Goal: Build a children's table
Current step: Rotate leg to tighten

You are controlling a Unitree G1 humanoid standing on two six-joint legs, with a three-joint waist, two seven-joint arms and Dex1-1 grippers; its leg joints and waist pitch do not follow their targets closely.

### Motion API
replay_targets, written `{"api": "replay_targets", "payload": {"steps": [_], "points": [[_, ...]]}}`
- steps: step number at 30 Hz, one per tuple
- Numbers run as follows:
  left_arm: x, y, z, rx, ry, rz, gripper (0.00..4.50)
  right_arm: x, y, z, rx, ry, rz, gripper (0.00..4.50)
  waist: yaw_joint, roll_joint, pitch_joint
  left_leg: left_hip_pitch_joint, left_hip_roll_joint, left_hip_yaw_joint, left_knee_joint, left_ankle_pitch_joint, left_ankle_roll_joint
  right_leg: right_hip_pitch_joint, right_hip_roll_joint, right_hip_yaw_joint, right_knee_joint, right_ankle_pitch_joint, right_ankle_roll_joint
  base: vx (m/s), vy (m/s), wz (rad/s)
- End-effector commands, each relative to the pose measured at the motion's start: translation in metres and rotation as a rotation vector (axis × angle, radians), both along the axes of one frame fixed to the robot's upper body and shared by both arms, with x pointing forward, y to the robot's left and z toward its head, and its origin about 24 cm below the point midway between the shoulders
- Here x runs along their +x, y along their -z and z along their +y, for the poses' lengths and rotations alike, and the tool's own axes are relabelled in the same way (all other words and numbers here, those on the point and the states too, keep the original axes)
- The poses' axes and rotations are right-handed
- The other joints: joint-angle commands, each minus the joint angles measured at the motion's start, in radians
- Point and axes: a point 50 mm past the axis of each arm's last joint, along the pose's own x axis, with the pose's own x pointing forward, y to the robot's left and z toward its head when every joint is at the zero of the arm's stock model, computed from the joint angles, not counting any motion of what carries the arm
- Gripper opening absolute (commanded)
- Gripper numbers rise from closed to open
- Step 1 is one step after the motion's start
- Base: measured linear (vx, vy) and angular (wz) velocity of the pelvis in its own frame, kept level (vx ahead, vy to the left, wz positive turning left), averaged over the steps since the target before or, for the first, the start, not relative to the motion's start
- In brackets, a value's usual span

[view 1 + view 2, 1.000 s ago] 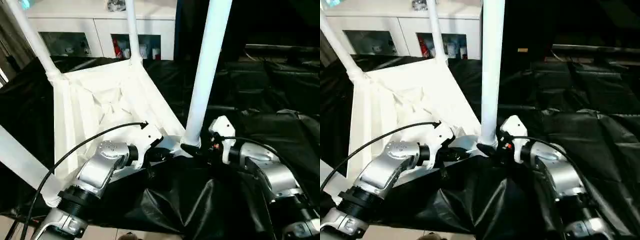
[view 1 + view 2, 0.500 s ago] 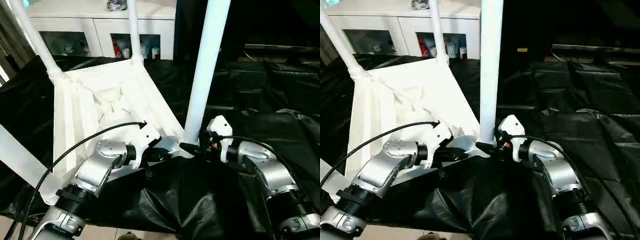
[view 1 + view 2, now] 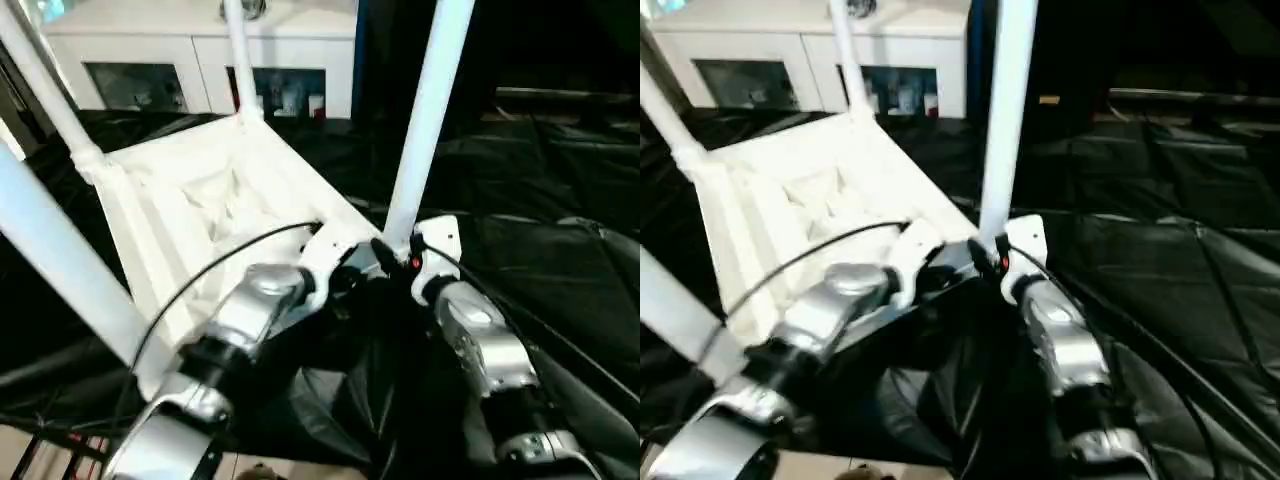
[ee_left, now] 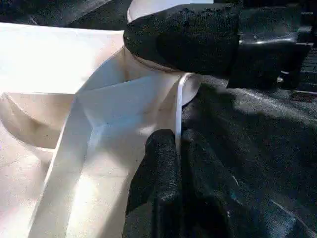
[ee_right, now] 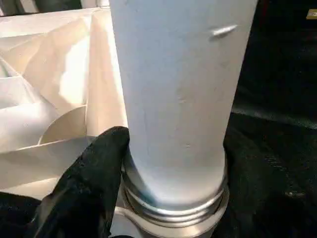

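tabletop (image 3: 210, 200) upturned on draped table (image 3: 560, 250), legs (image 3: 425, 120) upward

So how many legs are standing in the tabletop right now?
4. One at the near right corner, by the right claw; one at the far corner; one at the left corner; one nearest, lower left.

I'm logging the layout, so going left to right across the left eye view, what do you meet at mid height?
Near-left white tapered tube leg → white ribbed plastic tabletop underside → left gripper → right gripper → black drape.
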Motion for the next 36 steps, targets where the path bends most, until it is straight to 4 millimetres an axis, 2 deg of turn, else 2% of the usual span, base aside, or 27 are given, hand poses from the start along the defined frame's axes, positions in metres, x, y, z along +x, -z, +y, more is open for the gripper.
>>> {"api": "replay_targets", "payload": {"steps": [1,3,4,7,10,11,13,14,16,18,22,24,27,31,33,36], "points": [[-0.002,-0.004,-0.016,-0.049,0.033,-0.032,0.0,-0.012,0.024,0.017,0.023,-0.063,0.115,3.41,-0.004,-0.015,-0.045,0.001,0.056,-0.015,-0.081,-0.15,0.038,0.037,-0.078,0.037,-0.078,-0.081,-0.205,0.0,0.0,0.0],[-0.004,-0.003,-0.023,-0.056,0.059,-0.036,0.0,-0.013,0.018,0.028,0.051,-0.11,0.092,3.6,-0.004,-0.015,-0.043,0.002,0.057,-0.015,-0.084,-0.168,0.041,0.036,-0.08,0.038,-0.084,-0.116,-0.197,0.0,0.0,0.0],[-0.005,-0.002,-0.023,-0.06,0.073,-0.035,0.0,-0.012,0.016,0.027,0.041,-0.121,0.081,3.76,-0.003,-0.019,-0.041,0.004,0.058,-0.015,-0.087,-0.183,0.041,0.035,-0.081,0.039,-0.088,-0.15,-0.191,0.0,0.0,0.0],[-0.008,-0.001,-0.021,-0.067,0.106,-0.036,0.0,-0.01,0.012,0.022,-0.012,-0.129,0.049,3.95,-0.001,-0.016,-0.041,0.003,0.06,-0.016,-0.09,-0.193,0.036,0.034,-0.082,0.039,-0.088,-0.185,-0.181,0.0,0.0,0.0],[-0.011,0.0,-0.014,-0.067,0.15,-0.042,0.0,-0.005,0.007,0.005,-0.077,-0.112,0.024,3.95,0.001,-0.019,-0.044,0.0,0.06,-0.017,-0.088,-0.17,0.035,0.037,-0.083,0.039,-0.086,-0.159,-0.177,0.0,0.0,0.0],[-0.013,0.001,-0.008,-0.068,0.173,-0.04,0.0,-0.004,0.001,-0.006,-0.091,-0.14,0.007,3.95,0.004,-0.021,-0.048,0.003,0.06,-0.015,-0.083,-0.145,0.041,0.04,-0.083,0.039,-0.082,-0.114,-0.179,0.0,0.0,0.0],[-0.014,0.001,-0.005,-0.07,0.186,-0.037,0.0,-0.004,-0.003,-0.011,-0.096,-0.176,-0.002,3.95,0.007,-0.02,-0.051,0.001,0.058,-0.012,-0.075,-0.104,0.063,0.04,-0.081,0.038,-0.075,-0.037,-0.193,0.0,0.0,0.0],[-0.017,0.001,0.004,-0.07,0.227,-0.033,0.0,-0.01,-0.011,-0.018,-0.106,-0.32,-0.018,3.95,0.015,-0.025,-0.054,-0.004,0.058,-0.011,-0.07,-0.068,0.09,0.045,-0.083,0.036,-0.068,0.015,-0.2,0.0,0.0,0.0],[-0.018,0.001,0.008,-0.075,0.245,-0.029,0.0,-0.014,-0.014,-0.021,-0.113,-0.384,-0.022,3.95,0.021,-0.024,-0.055,-0.003,0.058,-0.008,-0.066,-0.059,0.11,0.041,-0.08,0.037,-0.066,0.04,-0.203,0.0,0.0,0.0],[-0.023,0.0,0.016,-0.085,0.294,-0.027,0.0,-0.02,-0.019,-0.027,-0.101,-0.476,0.0,3.95,0.023,-0.025,-0.057,-0.007,0.059,-0.01,-0.066,-0.052,0.12,0.045,-0.08,0.035,-0.063,0.049,-0.204,0.0,0.0,0.0],[-0.029,0.0,0.024,-0.084,0.361,-0.013,0.0,-0.027,-0.023,-0.031,-0.091,-0.583,0.024,3.95,0.023,-0.025,-0.058,-0.005,0.061,-0.007,-0.064,-0.063,0.123,0.042,-0.08,0.033,-0.064,0.018,-0.221,0.0,0.0,0.0],[-0.035,0.0,0.033,-0.075,0.421,0.004,0.0,-0.034,-0.027,-0.034,-0.077,-0.688,0.049,3.95,0.024,-0.029,-0.057,-0.006,0.064,-0.007,-0.065,-0.064,0.126,0.041,-0.078,0.032,-0.061,0.006,-0.227,0.0,0.0,0.0],[-0.037,-0.001,0.035,-0.075,0.434,0.007,0.0,-0.035,-0.029,-0.035,-0.074,-0.713,0.056,3.95,0.026,-0.024,-0.059,-0.003,0.065,-0.005,-0.061,-0.051,0.128,0.034,-0.076,0.032,-0.058,0.014,-0.238,0.0,0.0,0.0],[-0.041,0.002,0.049,-0.053,0.47,0.041,0.0,-0.037,-0.026,-0.039,-0.128,-0.764,0.093,3.95,0.025,-0.031,-0.06,-0.006,0.063,-0.004,-0.058,-0.036,0.128,0.036,-0.078,0.031,-0.054,0.025,-0.247,0.0,0.0,0.0],[-0.041,0.001,0.05,-0.051,0.474,0.044,0.0,-0.036,-0.026,-0.039,-0.136,-0.766,0.093,3.95,0.027,-0.029,-0.062,-0.006,0.062,-0.003,-0.055,-0.014,0.133,0.035,-0.077,0.031,-0.05,0.051,-0.252,0.0,0.0,0.0],[-0.042,0.001,0.053,-0.048,0.475,0.049,0.0,-0.038,-0.023,-0.037,-0.143,-0.798,0.119,3.69,0.026,-0.033,-0.063,-0.009,0.06,-0.002,-0.049,0.002,0.146,0.034,-0.075,0.029,-0.045,0.082,-0.257,0.0,0.0,0.0]]}}
